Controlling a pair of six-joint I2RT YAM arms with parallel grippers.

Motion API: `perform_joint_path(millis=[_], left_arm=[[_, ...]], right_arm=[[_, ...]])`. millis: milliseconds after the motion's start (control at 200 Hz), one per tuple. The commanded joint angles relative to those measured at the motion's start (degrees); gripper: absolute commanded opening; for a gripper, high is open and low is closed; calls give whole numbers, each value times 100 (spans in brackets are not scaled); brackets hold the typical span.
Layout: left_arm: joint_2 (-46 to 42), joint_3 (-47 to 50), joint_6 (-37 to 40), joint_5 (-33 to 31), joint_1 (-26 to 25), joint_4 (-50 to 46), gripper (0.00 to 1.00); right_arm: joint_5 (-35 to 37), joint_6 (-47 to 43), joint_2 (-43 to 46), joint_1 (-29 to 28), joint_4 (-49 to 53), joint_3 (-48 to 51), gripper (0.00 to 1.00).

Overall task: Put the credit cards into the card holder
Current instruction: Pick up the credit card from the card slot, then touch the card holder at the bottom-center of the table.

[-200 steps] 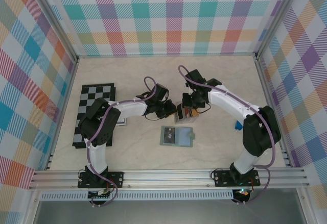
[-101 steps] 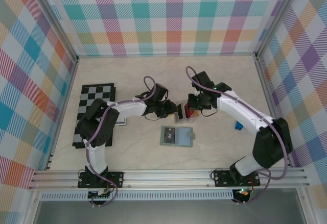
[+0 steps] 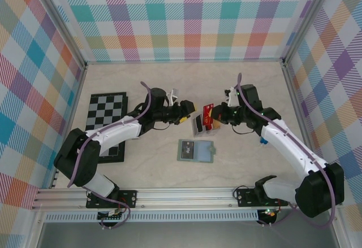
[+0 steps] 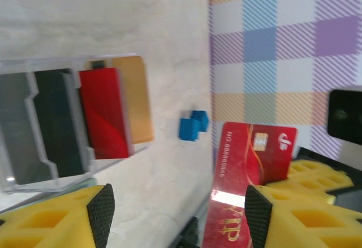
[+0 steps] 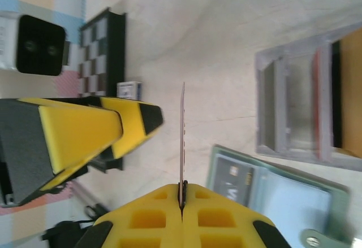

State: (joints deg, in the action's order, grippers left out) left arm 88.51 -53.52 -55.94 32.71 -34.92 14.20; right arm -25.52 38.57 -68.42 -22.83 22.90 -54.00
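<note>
My right gripper [image 5: 182, 190] is shut on a red credit card [image 5: 182, 140], held on edge above the table; from above the gripper [image 3: 217, 116] has the card [image 3: 207, 114] sticking out to the left. In the left wrist view the same red card [image 4: 254, 156] faces me. My left gripper [image 4: 179, 217] is open, its right pad close beside the card; it hovers [image 3: 188, 113] just left of it. A clear tray [image 4: 62, 180] holds grey, black, red and orange credit cards. The sage-green card holder [image 3: 195, 151] lies open nearer the arms, a dark card [image 5: 231, 177] in one pocket.
A chessboard [image 3: 106, 125] lies at the left of the table under the left arm. A small blue object [image 3: 262, 140] sits near the right arm. The tray [image 3: 203, 126] stands between the grippers and the card holder. Plaid walls close in three sides.
The left jaws have opened wide. Both grippers have risen away from the tray, and the right one now carries the red card up with it.
</note>
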Motion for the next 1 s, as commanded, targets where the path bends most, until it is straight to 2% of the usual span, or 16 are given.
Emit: perform_joint_path(millis=[0, 300, 410, 580, 640, 765, 875, 995], left_arm=[[34, 20, -406, 875, 38, 1251, 64], [70, -11, -488, 1315, 29, 1643, 44], [-23, 51, -470, 1326, 29, 1666, 32], [-262, 172, -291, 1196, 34, 1439, 4], [-348, 194, -88, 1100, 33, 1041, 0], [-548, 328, 591, 605, 16, -258, 0], [-613, 714, 849, 161, -82, -722, 0], [-575, 1309, 835, -276, -272, -591, 0]], right_arm=[[-1111, 460, 86, 154, -944, 139, 3], [-1858, 931, -64, 226, -1921, 271, 4], [-1743, 913, -109, 243, -1777, 241, 4], [-1447, 688, -167, 270, -1230, 249, 8], [-1190, 511, -129, 270, -841, 249, 16], [-109, -39, -107, 257, 474, 288, 42], [527, -317, -177, 136, 1021, 629, 55], [1087, -305, -338, -208, 1164, 979, 60]])
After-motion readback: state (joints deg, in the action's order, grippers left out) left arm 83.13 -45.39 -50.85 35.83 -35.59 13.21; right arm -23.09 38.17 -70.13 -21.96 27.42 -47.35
